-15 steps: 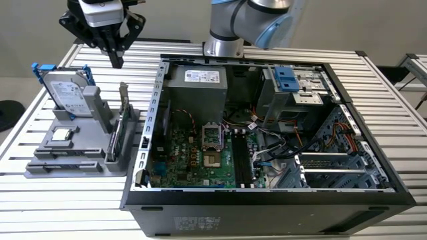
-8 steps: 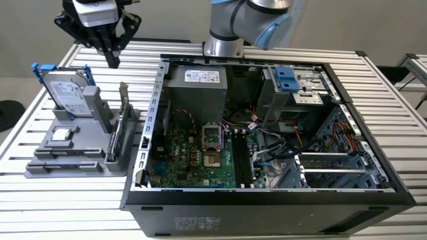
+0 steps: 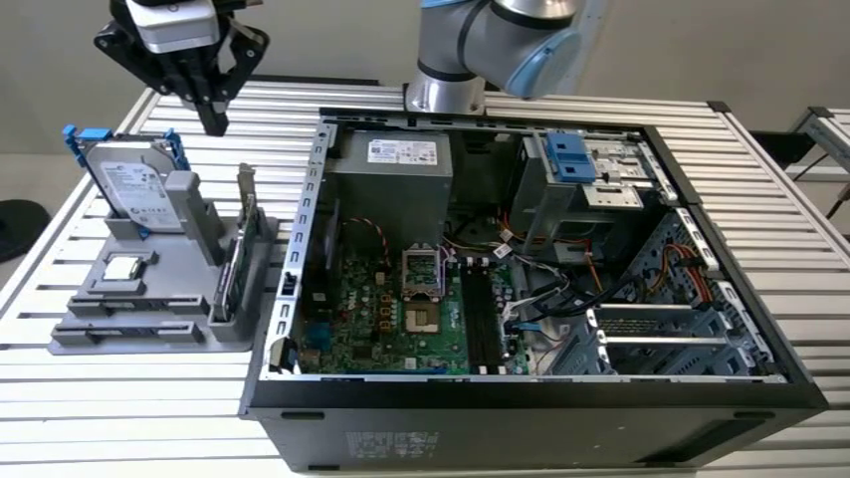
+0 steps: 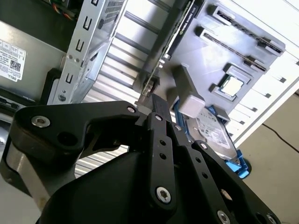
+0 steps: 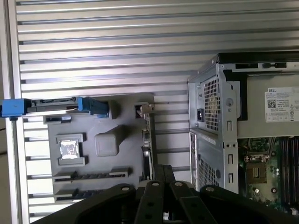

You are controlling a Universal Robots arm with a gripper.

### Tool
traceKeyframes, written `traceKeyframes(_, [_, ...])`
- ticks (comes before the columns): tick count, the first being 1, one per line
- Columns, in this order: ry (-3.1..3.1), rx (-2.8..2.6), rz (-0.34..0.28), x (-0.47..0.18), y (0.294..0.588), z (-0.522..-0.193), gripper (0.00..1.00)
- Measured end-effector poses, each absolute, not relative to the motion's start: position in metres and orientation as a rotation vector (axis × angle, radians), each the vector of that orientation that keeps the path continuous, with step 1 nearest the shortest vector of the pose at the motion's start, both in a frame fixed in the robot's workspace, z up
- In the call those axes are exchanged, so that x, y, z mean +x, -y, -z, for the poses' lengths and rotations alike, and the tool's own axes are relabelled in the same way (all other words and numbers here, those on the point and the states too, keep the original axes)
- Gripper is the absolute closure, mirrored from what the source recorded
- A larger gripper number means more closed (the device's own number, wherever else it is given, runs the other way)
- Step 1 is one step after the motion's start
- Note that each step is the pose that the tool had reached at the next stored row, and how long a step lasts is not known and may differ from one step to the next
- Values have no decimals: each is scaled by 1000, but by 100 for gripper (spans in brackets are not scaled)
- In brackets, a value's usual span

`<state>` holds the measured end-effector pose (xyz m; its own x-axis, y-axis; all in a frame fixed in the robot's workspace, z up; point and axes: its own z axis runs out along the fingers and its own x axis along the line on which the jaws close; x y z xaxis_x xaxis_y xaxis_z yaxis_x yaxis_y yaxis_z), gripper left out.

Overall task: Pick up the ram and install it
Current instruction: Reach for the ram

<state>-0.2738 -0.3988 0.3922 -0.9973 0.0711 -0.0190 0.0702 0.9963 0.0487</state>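
Hovering over grey parts holder (image 3: 133, 337) | hand (image 3: 214, 123) closed, empty, touching nothing

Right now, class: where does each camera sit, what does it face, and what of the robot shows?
Exterior view: off the arm, looking down on the open computer case and parts tray; arm and gripper show.
First wrist view: on the wrist, facing down at the tray; gripper shows.
Second wrist view: on the wrist, slanting across the tray; gripper shows.
Wrist views share tray, hard drive.

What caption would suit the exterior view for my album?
Robot gripper poised above a gray parts holder, beside an open computer case on a slatted table.
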Motion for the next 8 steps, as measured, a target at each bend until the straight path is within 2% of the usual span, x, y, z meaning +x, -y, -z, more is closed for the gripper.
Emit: traceKeyframes(8, [-3118,109,-75,-281,399,-392,100])
